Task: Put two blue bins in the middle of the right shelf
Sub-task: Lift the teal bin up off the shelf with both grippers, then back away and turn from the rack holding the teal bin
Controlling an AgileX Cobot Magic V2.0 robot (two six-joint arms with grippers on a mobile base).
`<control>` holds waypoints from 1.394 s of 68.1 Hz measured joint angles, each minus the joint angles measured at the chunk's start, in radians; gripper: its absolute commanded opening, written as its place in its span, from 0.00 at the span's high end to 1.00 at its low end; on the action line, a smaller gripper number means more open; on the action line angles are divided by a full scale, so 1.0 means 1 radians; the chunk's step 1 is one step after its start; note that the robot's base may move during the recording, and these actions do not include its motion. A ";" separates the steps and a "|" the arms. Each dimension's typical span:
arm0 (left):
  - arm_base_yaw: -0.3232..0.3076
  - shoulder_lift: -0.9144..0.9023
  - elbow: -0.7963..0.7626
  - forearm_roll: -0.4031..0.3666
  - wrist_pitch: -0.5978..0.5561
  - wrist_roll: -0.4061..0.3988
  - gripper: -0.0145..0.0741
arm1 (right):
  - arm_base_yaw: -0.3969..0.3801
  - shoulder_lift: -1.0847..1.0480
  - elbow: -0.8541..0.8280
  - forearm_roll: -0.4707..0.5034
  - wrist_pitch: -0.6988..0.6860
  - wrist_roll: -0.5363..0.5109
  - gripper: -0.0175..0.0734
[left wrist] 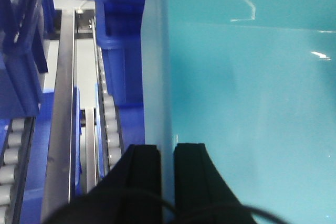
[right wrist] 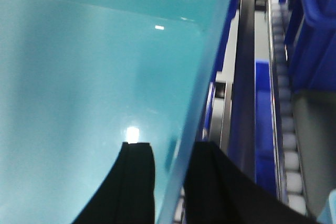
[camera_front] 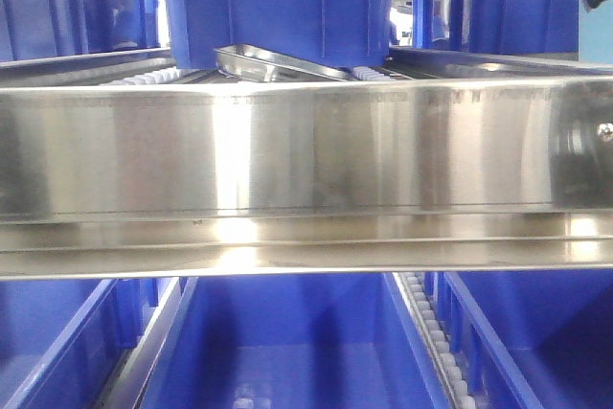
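Nearest the front camera, a brushed stainless shelf beam spans the full width, flat-faced and mirror-bright with vertical glare bands. Above it stands a dark blue background bin, a rigid moulded plastic tub with ribbed walls, centred over the roller level. Whether the held light-blue bin rests on the rollers or hangs just clear cannot be told. Open-topped lower bins of the same smooth plastic sit side by side on the level beneath. Both wrist views show a glossy bin interior that reads as teal under the lighting. The left gripper has its black jaws closed on the bin's left wall, one inside and one outside. The right gripper straddles the opposite wall the same way and appears clamped on it. Steel-framed roller tracks of small pale cylinders run just beside the bin on each side, and a thin steel tray lies tilted under the dark blue bin's front edge. By judgement, one bin is in a two-arm grasp at shelf height. Its release is not yet done, and the frames do not identify which shelf this is or where the second bin stands.
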 measured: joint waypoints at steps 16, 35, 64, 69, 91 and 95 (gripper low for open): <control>0.002 0.000 0.000 0.004 -0.022 0.000 0.96 | 0.000 0.000 0.000 -0.008 -0.042 0.000 0.98; 0.002 0.000 0.000 0.007 -0.031 0.000 0.96 | 0.000 0.000 0.000 -0.010 -0.056 0.000 0.98; 0.002 0.000 0.000 0.007 -0.031 0.002 0.96 | 0.000 0.000 0.000 -0.012 -0.057 0.000 0.98; 0.002 0.000 0.000 0.007 -0.031 0.002 0.96 | 0.000 0.000 0.000 -0.012 -0.057 0.000 0.98; 0.002 0.000 0.000 0.007 -0.031 0.002 0.96 | 0.000 0.000 0.000 -0.012 -0.058 0.000 0.98; 0.002 0.000 0.000 0.007 -0.031 0.002 0.96 | 0.000 0.000 0.000 -0.012 -0.060 0.000 0.98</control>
